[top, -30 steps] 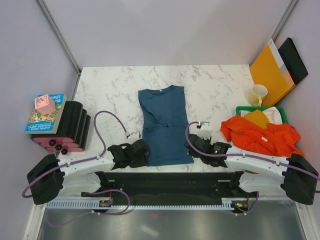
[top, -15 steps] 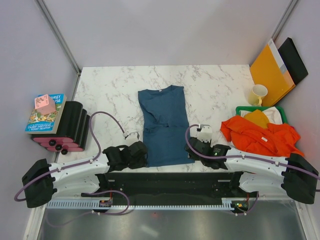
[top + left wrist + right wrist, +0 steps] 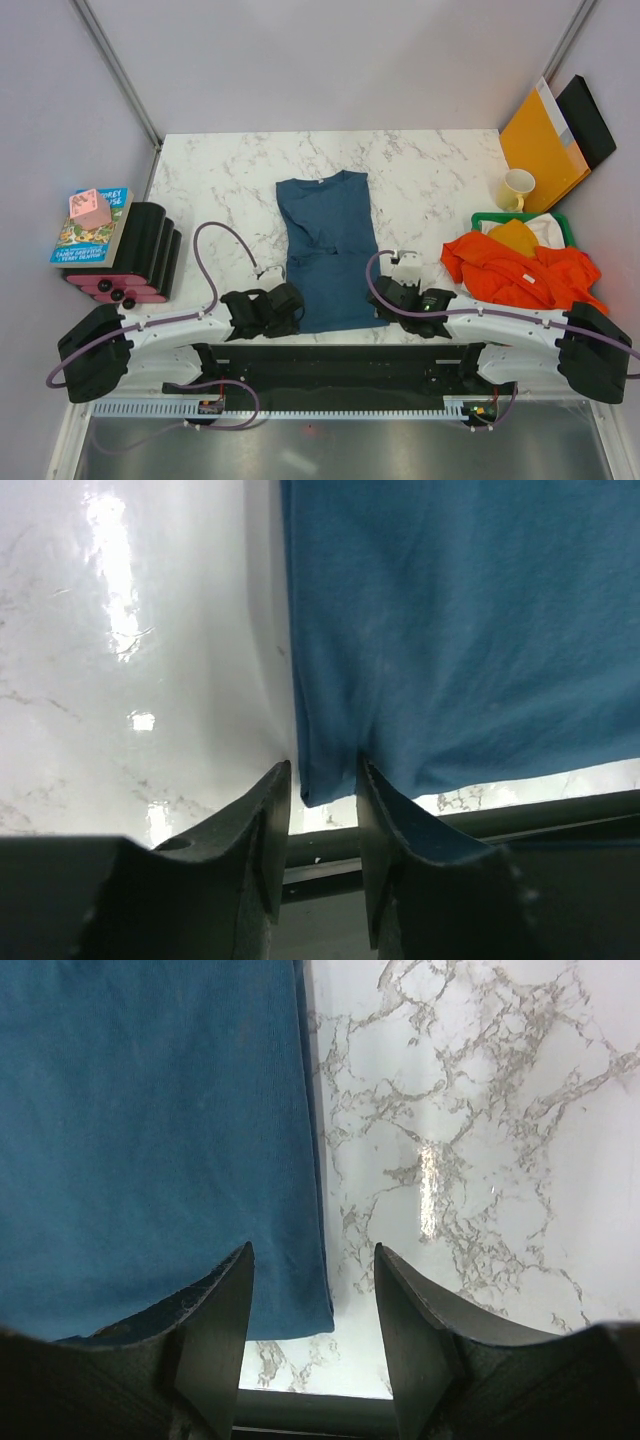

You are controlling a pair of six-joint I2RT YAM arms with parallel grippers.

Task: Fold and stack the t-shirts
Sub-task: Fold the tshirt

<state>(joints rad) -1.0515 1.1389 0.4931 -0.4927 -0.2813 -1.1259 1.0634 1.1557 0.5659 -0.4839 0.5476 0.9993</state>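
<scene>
A dark teal-blue t-shirt (image 3: 330, 250) lies flat at the table's middle, folded into a narrow lengthwise strip, collar at the far end. My left gripper (image 3: 291, 306) sits low at its near left corner. In the left wrist view the jaws (image 3: 324, 780) stand narrowly apart with the shirt (image 3: 450, 630) corner between them. My right gripper (image 3: 384, 300) is open at the near right corner. In the right wrist view it (image 3: 313, 1270) straddles the edge of the shirt (image 3: 150, 1140). A crumpled bright orange t-shirt (image 3: 525, 270) and a yellow one (image 3: 513, 236) lie at the right.
A green tray (image 3: 560, 218) sits under the pile at the right. A yellow mug (image 3: 517, 188), an orange envelope (image 3: 540, 140) and a black folder (image 3: 590, 120) stand at the back right. Books (image 3: 92, 228) and a black and pink rack (image 3: 140, 255) are at the left.
Both grippers have drawn slightly toward the near edge and settled at the teal shirt's near corners. The shirt has not moved.
</scene>
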